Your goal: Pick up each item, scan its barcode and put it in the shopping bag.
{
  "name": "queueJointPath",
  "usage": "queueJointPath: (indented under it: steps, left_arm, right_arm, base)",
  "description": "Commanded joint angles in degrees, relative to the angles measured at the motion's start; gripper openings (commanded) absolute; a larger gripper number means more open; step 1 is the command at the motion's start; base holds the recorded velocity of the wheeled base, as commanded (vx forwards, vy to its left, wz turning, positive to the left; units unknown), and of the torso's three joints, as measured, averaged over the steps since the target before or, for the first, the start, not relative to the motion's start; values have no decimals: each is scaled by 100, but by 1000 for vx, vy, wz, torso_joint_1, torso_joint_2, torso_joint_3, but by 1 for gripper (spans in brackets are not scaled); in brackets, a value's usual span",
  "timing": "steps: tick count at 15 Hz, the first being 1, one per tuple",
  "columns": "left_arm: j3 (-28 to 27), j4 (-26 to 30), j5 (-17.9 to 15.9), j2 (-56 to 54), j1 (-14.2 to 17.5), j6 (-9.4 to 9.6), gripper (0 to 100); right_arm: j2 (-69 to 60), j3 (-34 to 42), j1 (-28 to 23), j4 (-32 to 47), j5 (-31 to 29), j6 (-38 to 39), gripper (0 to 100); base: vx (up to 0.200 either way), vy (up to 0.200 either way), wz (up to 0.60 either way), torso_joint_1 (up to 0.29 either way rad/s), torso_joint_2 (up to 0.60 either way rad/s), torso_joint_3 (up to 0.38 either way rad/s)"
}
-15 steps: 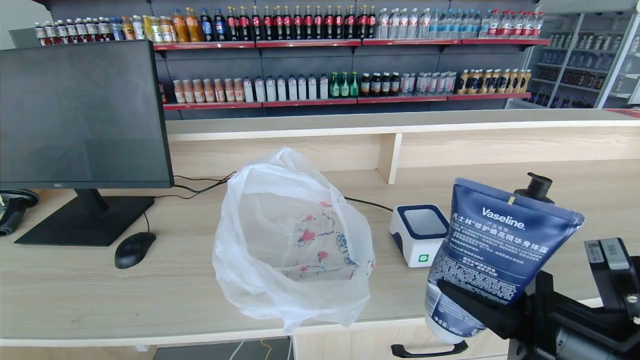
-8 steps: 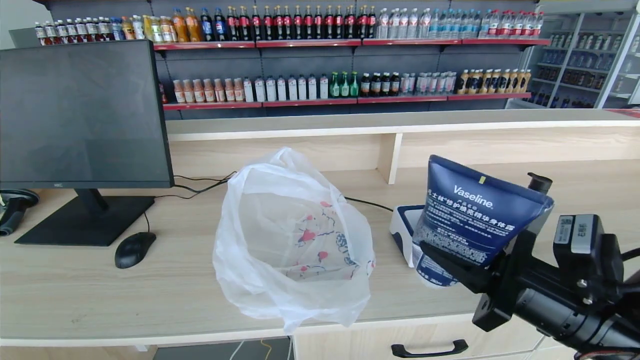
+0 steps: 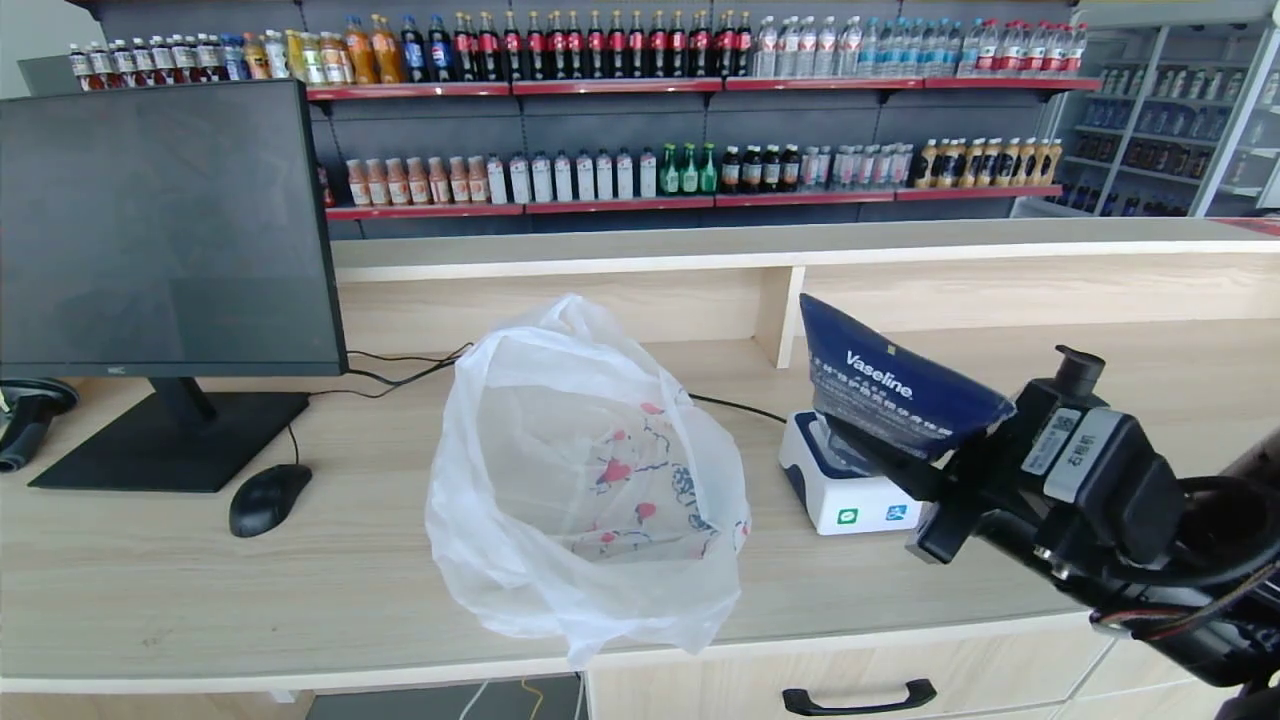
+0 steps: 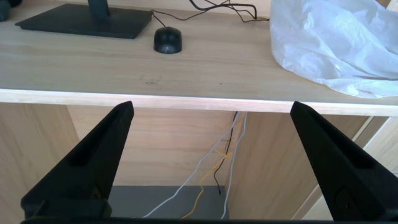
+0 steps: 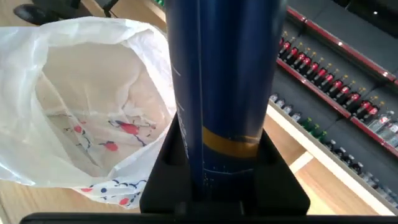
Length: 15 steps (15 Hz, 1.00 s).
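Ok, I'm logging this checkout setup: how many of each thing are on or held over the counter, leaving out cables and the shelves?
monitor: 1
mouse: 1
bag: 1
scanner: 1
pouch: 1
black device at the left edge: 1
pump bottle: 1
Total: 7

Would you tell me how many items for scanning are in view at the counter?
2: the blue pouch, held in the right gripper above the scanner, and the pump bottle behind that gripper. Others may lie hidden in the shopping bag.

L pincer (image 4: pixel 208 155) open, in front of counter (image 4: pixel 124 68) edge | mouse (image 4: pixel 168 40), bag (image 4: pixel 336 43) on top
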Motion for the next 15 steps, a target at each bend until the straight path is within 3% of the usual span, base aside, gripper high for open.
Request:
queueJointPath:
  steps: [1, 3, 10, 15]
  left_arm:
    - [1, -1, 1, -2, 4, -6, 100]
    - [1, -1, 1, -2, 4, -6, 100]
    - [1, -1, 1, -2, 4, 3, 100]
    - [1, -1, 1, -2, 4, -6, 100]
  right_arm:
    - [113, -177, -114, -9, 5, -405, 0]
    - [104, -133, -158, -9, 5, -607, 0]
    - [183, 52, -308, -9, 146, -3120, 0]
    - [790, -63, -703, -9, 1025, -3490, 0]
  base:
    - [0, 0, 0, 0, 0, 0]
    - [0, 0, 0, 0, 0, 0]
    - [0, 0, 0, 0, 0, 0]
    - [0, 0, 0, 0, 0, 0]
